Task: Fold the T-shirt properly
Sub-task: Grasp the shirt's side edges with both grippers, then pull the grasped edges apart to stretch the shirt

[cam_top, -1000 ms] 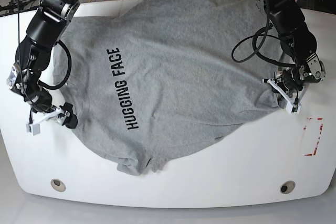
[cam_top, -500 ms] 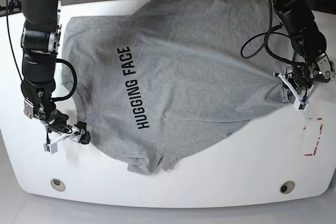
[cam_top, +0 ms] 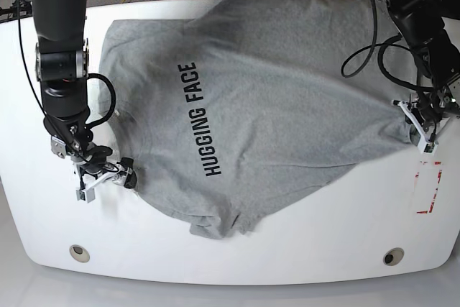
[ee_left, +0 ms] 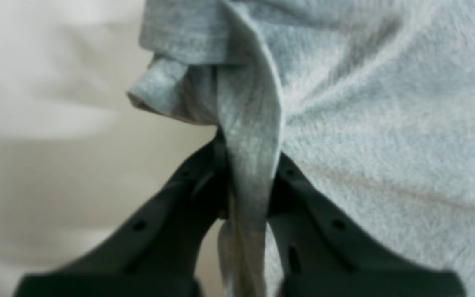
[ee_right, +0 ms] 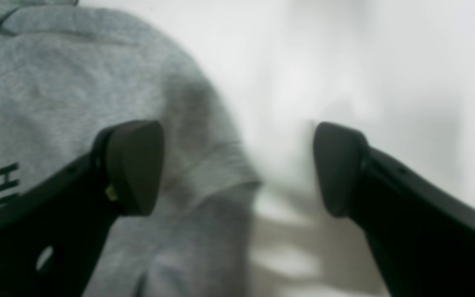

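Observation:
The light grey T-shirt (cam_top: 273,91) lies spread on the white table (cam_top: 230,257), chest up, its black "HUGGING FACE" lettering (cam_top: 200,120) running top to bottom. My left gripper (cam_top: 420,129) at the shirt's right edge is shut on a bunched fold of the T-shirt (ee_left: 249,165). The right gripper (cam_top: 106,177) stands open at the shirt's left edge; in the right wrist view its left finger (ee_right: 134,165) hovers over the T-shirt (ee_right: 55,95) and the right finger (ee_right: 338,167) over bare table, nothing held between them.
A red-outlined tape mark (cam_top: 430,186) sits on the table just below my left gripper. Two round holes (cam_top: 80,252) (cam_top: 393,256) lie near the front edge. Cables and floor show beyond the far edge.
The T-shirt has slid to the right, dragged by my left gripper moving right. The right arm swung right and down along the shirt's left edge, staying open.

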Robot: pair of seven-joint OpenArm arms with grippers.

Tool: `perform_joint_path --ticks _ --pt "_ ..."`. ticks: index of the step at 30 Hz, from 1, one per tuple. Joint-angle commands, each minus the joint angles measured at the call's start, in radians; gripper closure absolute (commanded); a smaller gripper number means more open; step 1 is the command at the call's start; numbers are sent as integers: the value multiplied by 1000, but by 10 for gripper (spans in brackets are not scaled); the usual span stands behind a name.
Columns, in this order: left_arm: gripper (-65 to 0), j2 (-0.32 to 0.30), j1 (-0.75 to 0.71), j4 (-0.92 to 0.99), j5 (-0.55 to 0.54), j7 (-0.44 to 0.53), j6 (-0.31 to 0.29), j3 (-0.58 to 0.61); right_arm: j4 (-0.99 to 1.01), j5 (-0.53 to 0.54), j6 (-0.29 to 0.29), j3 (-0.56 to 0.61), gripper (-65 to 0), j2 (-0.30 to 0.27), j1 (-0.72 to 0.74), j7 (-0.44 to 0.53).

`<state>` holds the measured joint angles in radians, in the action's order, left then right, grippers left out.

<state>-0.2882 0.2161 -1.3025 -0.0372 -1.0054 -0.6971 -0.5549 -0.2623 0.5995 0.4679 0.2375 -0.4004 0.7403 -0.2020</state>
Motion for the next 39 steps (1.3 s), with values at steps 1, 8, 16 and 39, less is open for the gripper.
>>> perform_joint_path --ticks 1,8,16,39 --pt "0 -19 18 -22 -7 10 -1 -1 -5 6 2 1 -539 11 32 8" --pt "0 -39 16 -22 -7 9 -1 -1 -7 6 2 1 -537 82 31 -1" --pt "0 -41 16 -22 -7 10 -1 -1 -9 6 1 1 -507 148 34 5" --pt "0 -70 24 -15 -2 13 -1 8 -477 9 1 -186 0 16 -307 -189"
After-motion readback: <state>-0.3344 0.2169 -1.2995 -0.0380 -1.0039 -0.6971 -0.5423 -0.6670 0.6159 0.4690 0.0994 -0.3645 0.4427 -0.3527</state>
